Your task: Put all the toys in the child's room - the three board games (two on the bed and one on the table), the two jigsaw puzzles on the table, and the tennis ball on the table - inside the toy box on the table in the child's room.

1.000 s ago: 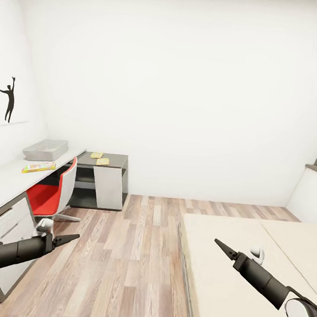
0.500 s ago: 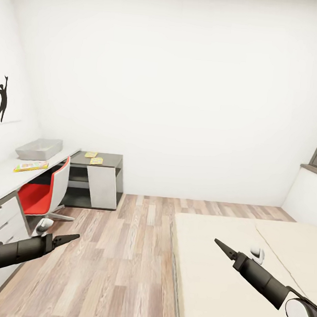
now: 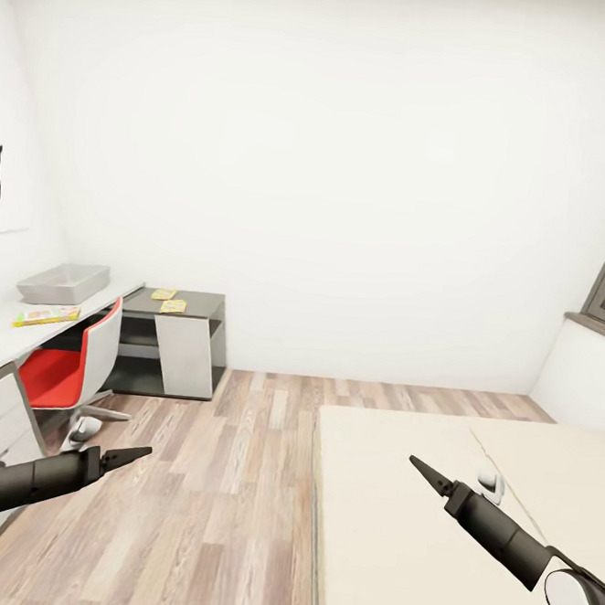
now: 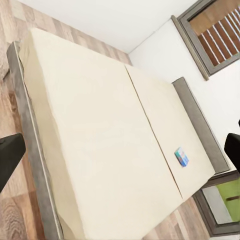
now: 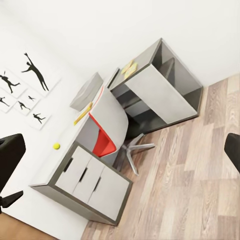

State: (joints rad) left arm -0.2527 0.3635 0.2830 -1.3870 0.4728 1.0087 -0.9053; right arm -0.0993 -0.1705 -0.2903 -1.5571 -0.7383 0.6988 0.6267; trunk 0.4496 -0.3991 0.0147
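Head view: the left claw (image 3: 133, 456) is hovering over the wood floor (image 3: 232, 480) at lower left, its tips looking pressed together and holding nothing. The right claw (image 3: 423, 470) is hanging over the near edge of the bed (image 3: 391, 549) at lower right, also looking pressed together in this view and empty (in both wrist views, though, dark finger parts are sitting at opposite frame edges, so spread cannot be told for certain).

The bench (image 3: 6, 336) is running along the left wall at the left edge of the frame. The grey toy box (image 3: 62, 283) is sitting on its pale top, with a yellow-green-red board game (image 3: 44, 316) lying just in front of it. Two jigsaw puzzles (image 3: 168, 300) are lying flat, close together, on the darker wing (image 3: 192, 304) further back. A red-and-white chair (image 3: 67, 369) is standing at the bench.

Right wrist view: the tennis ball (image 5: 56, 146) is resting on the bench top above the drawers, well apart from the toy box.

Left wrist view: a small blue board game (image 4: 182, 157) is lying on the bed near the headboard (image 4: 197, 120), just beside the mattress seam.
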